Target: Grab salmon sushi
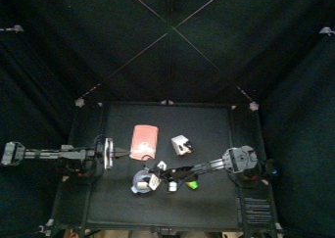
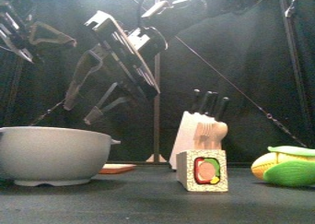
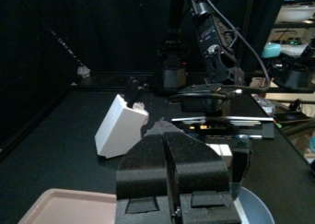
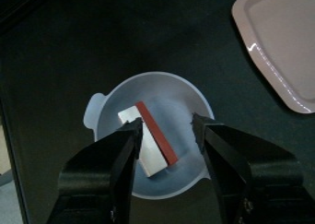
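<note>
Sushi (image 4: 157, 135) lies ungrasped in bowl (image 4: 117, 89); right tool (image 4: 167, 128) hangs released over it. Closing and lifting remain. Left tool (image 3: 172, 145) rests clenched.

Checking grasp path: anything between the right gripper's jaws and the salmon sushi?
Nothing. In the right wrist view the open right gripper hangs over the salmon sushi, which lies uncovered in the bowl.

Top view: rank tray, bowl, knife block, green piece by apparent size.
1. Pink tray.
2. Bowl.
3. Knife block.
4. Green piece.
</note>
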